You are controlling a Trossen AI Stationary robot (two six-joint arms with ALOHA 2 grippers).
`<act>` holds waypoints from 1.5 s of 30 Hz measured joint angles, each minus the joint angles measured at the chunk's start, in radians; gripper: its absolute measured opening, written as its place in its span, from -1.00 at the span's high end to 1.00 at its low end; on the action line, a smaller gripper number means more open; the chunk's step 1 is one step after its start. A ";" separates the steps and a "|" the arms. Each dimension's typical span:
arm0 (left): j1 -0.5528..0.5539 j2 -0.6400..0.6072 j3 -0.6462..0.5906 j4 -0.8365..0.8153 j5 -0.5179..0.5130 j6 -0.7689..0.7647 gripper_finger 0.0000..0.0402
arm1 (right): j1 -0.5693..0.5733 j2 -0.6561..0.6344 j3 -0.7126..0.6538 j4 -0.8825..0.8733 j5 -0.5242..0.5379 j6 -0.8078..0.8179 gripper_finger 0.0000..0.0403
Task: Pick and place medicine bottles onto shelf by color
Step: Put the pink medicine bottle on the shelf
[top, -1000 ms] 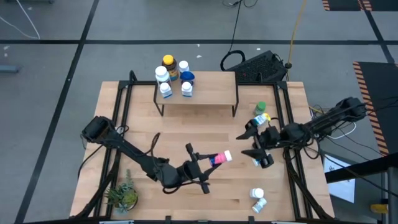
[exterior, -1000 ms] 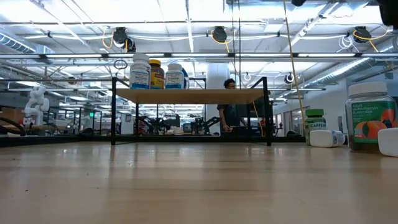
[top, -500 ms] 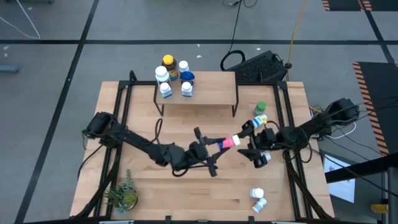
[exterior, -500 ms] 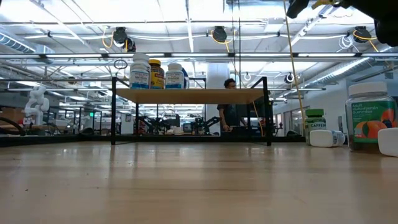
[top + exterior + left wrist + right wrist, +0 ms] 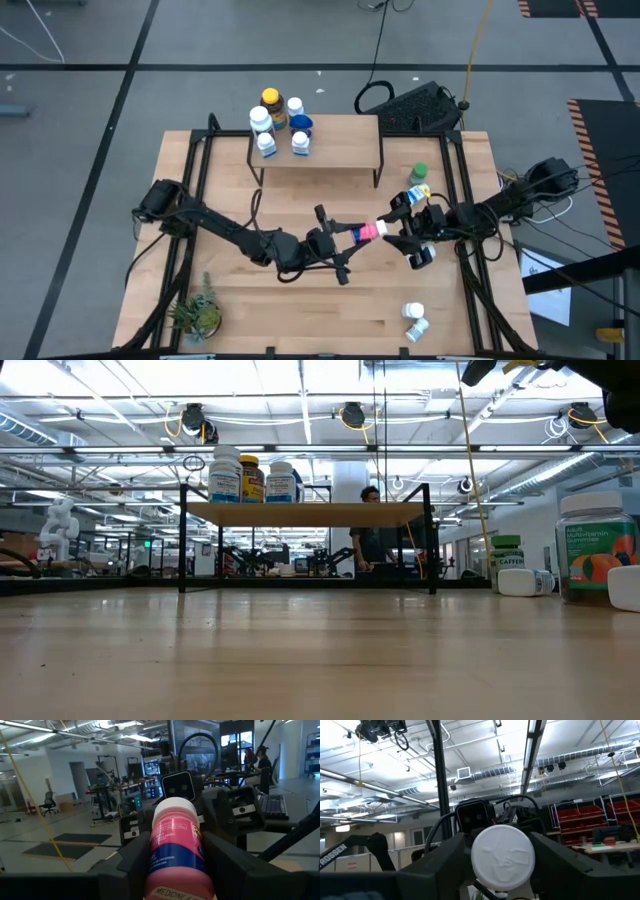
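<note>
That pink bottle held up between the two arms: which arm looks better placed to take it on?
Probably the right. The left gripper holds the pink bottle cap-first toward the right gripper, whose fingers flank the cap.

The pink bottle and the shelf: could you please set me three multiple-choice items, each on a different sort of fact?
1. Where is the pink bottle?
A. on the shelf
B. in the air between the two tools
C. beside the plant

2. What colour is the cap of the amber bottle on the shelf?
A. yellow
B. red
C. black

3. What is the left tool doing?
A. hanging open
B. gripping the pink bottle
C. pressing the table

Answers: 1 B, the high view shows it held out toward the right tool; 2 A, its top shows yellow; 3 B, the left wrist view shows fingers clamping it.
</note>
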 joint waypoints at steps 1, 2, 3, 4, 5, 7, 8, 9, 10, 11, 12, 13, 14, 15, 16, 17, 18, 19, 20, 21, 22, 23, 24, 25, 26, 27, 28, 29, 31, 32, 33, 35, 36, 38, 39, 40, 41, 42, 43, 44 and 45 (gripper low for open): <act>0.000 0.000 0.000 0.000 0.001 0.000 0.14 | 0.000 0.000 0.000 -0.002 0.000 0.000 0.01; 0.001 0.000 0.000 0.000 0.001 0.001 0.13 | 0.000 0.000 0.000 -0.004 0.001 0.001 0.05; 0.003 0.000 0.000 0.000 0.001 0.001 0.13 | 0.000 0.000 0.000 -0.006 0.001 0.001 0.08; 0.005 0.000 0.000 0.001 0.001 -0.001 0.13 | 0.000 0.000 0.004 -0.011 0.003 0.002 0.11; 0.009 0.000 0.000 0.003 0.003 -0.012 0.14 | 0.000 -0.001 0.013 -0.024 0.004 0.007 0.13; 0.019 -0.001 0.000 0.009 0.005 -0.044 0.16 | 0.000 -0.003 0.036 -0.063 0.011 0.021 0.17; 0.024 -0.002 0.000 0.011 0.016 -0.059 0.16 | 0.000 -0.005 0.047 -0.084 0.012 0.025 0.17; 0.029 -0.003 0.000 0.016 0.033 -0.071 0.17 | 0.000 -0.006 0.055 -0.095 0.014 0.025 0.17; 0.033 -0.004 0.000 0.016 0.047 -0.078 0.16 | 0.000 -0.006 0.060 -0.099 0.015 0.025 0.17; 0.036 -0.004 0.000 0.015 0.064 -0.079 0.15 | 0.000 -0.006 0.061 -0.100 0.015 0.024 0.17; 0.036 -0.004 0.000 0.008 0.082 -0.081 0.13 | 0.001 -0.006 0.061 -0.104 0.014 0.022 0.17; 0.036 -0.003 0.000 0.000 0.093 -0.082 0.10 | 0.001 -0.009 0.061 -0.114 0.008 0.019 0.17; 0.035 -0.001 0.000 -0.010 0.097 -0.084 0.06 | 0.001 -0.011 0.061 -0.129 0.001 0.017 0.17; 0.034 0.003 0.000 -0.019 0.097 -0.087 0.02 | 0.001 -0.012 0.061 -0.148 -0.001 0.017 0.17; 0.034 0.005 -0.001 -0.030 0.097 -0.089 -0.03 | 0.001 -0.017 0.062 -0.176 -0.003 0.017 0.17; 0.034 0.005 -0.001 -0.045 0.096 -0.090 -0.08 | -0.001 -0.021 0.062 -0.211 -0.003 0.018 0.17; 0.034 0.005 -0.001 -0.054 0.087 -0.092 -0.14 | -0.007 -0.024 0.062 -0.238 -0.005 0.017 0.17; 0.035 0.005 -0.002 -0.054 0.077 -0.093 -0.20 | -0.012 -0.027 0.064 -0.259 -0.005 0.017 0.17; 0.036 0.005 -0.002 -0.053 0.065 -0.094 -0.26 | -0.017 -0.030 0.070 -0.271 0.000 0.024 0.17; 0.036 0.004 -0.002 -0.058 0.041 -0.098 -0.32 | -0.019 -0.031 0.075 -0.286 0.008 0.028 0.17; 0.036 0.003 -0.002 -0.066 0.027 -0.101 -0.38 | -0.019 -0.032 0.080 -0.300 0.015 0.031 0.17; 0.036 0.002 -0.002 -0.085 0.025 -0.104 -0.44 | -0.019 -0.032 0.083 -0.312 0.018 0.029 0.17; 0.037 0.002 -0.001 -0.108 0.022 -0.105 -0.49 | -0.019 -0.031 0.085 -0.324 0.019 0.023 0.17; 0.038 0.002 -0.001 -0.126 0.019 -0.103 -0.54 | -0.019 -0.030 0.087 -0.334 0.022 0.014 0.17; 0.038 0.002 -0.001 -0.145 0.015 -0.097 -0.58 | -0.019 -0.031 0.087 -0.349 0.036 0.003 0.17; 0.036 0.002 -0.001 -0.158 0.007 -0.097 -0.62 | -0.018 -0.041 0.087 -0.374 0.056 -0.012 0.17; 0.034 0.000 -0.001 -0.168 0.004 -0.097 -0.65 | -0.018 -0.052 0.087 -0.401 0.080 -0.029 0.17; 0.030 -0.010 -0.001 -0.196 -0.001 -0.093 -0.68 | -0.019 -0.065 0.088 -0.440 0.111 -0.043 0.17; 0.021 -0.031 -0.001 -0.247 -0.043 -0.098 -0.70 | -0.029 -0.092 0.089 -0.520 0.165 -0.050 0.17; 0.009 -0.051 -0.001 -0.278 -0.107 -0.120 -0.71 | -0.039 -0.104 0.090 -0.568 0.175 -0.047 0.17; -0.004 -0.078 -0.001 -0.331 -0.199 -0.153 -0.71 | -0.047 -0.111 0.095 -0.612 0.178 -0.036 0.17; -0.023 -0.131 0.002 -0.413 -0.321 -0.213 -0.70 | -0.058 -0.121 0.118 -0.691 0.178 -0.016 0.17; -0.027 -0.155 0.004 -0.466 -0.342 -0.237 -0.69 | -0.062 -0.126 0.130 -0.729 0.176 -0.007 0.17; -0.030 -0.184 0.004 -0.582 -0.341 -0.274 -0.67 | -0.067 -0.126 0.147 -0.796 0.175 0.001 0.17; -0.031 -0.193 0.003 -0.658 -0.341 -0.301 -0.66 | -0.067 -0.125 0.147 -0.830 0.172 0.002 0.17; -0.033 -0.203 0.003 -0.749 -0.341 -0.352 -0.64 | -0.069 -0.124 0.146 -0.858 0.159 0.002 0.17; -0.035 -0.214 0.001 -0.861 -0.342 -0.424 -0.61 | -0.071 -0.124 0.146 -0.873 0.141 0.001 0.17; -0.035 -0.224 0.001 -0.973 -0.340 -0.511 -0.59 | -0.077 -0.124 0.146 -0.881 0.126 -0.002 0.17; -0.032 -0.232 0.001 -1.086 -0.323 -0.602 -0.56 | -0.086 -0.126 0.146 -0.884 0.122 -0.006 0.17; -0.029 -0.234 0.001 -1.197 -0.311 -0.687 -0.53 | -0.100 -0.126 0.147 -0.890 0.122 -0.013 0.17; -0.028 -0.233 -0.008 -1.279 -0.310 -0.749 -0.49 | -0.118 -0.123 0.147 -0.893 0.124 -0.022 0.17</act>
